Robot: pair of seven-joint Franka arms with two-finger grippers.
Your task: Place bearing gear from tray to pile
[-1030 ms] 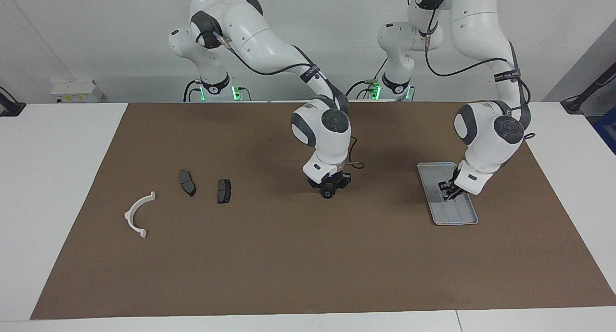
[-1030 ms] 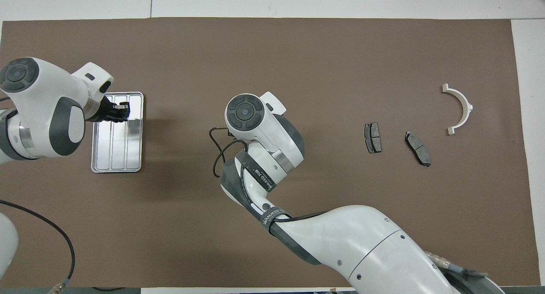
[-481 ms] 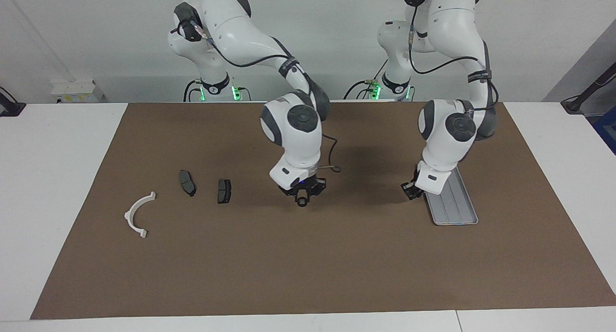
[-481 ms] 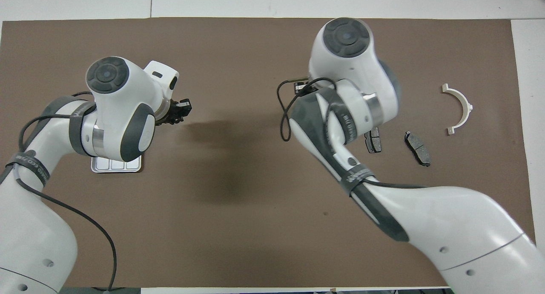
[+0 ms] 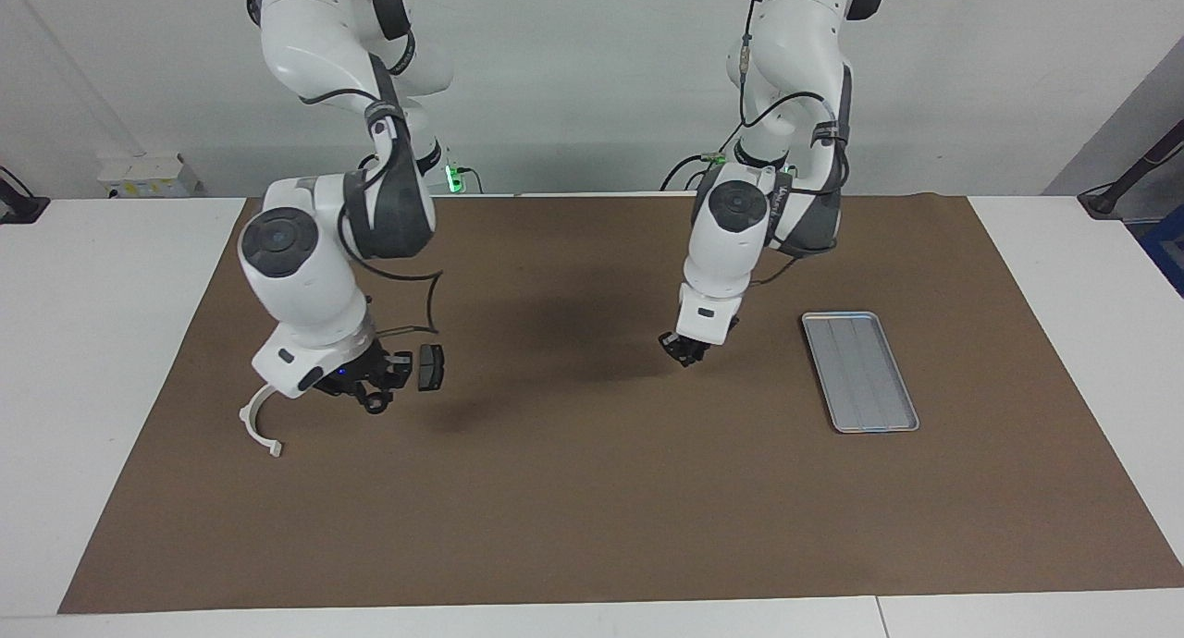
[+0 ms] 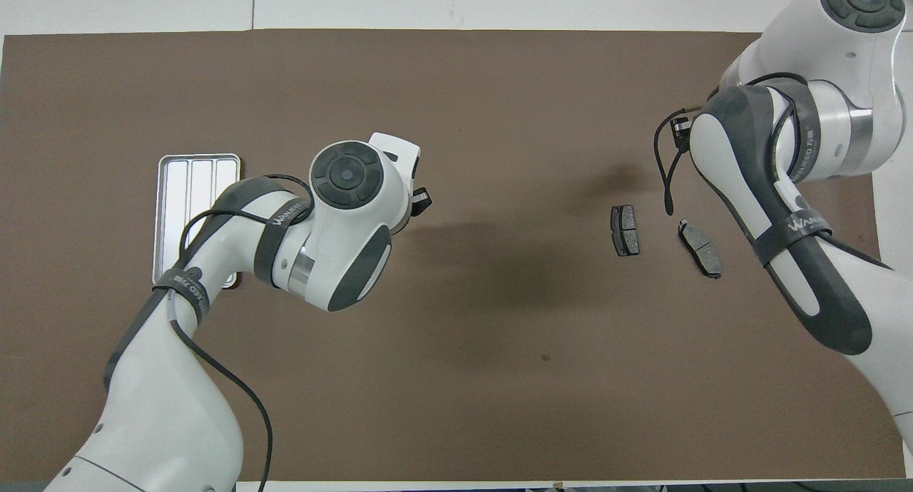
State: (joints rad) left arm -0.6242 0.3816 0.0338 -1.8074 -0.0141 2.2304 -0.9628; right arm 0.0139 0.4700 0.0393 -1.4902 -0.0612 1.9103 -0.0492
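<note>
The right gripper [image 5: 373, 396] is hanging well above the pile, between the white half-ring bracket [image 5: 258, 424] and the brake pad [image 5: 430, 367] that is showing just beside it. Its jaws are grasping a small dark round part, the bearing gear [image 5: 375, 404], which is sitting at their tip well above the brown mat [image 5: 592, 490]. In the overhead view the right arm is covering this gripper and the bracket, while 2 brake pads [image 6: 625, 229] [image 6: 700, 247] are lying side by side, apart from each other.

The left gripper [image 5: 684, 349] is hovering over bare mat between the tray [image 5: 860, 372] and the pile, with its jaws clenched on a small part. The tray is lying flat on the mat toward the left arm's end of the table [image 5: 92, 342], well apart from the pile.
</note>
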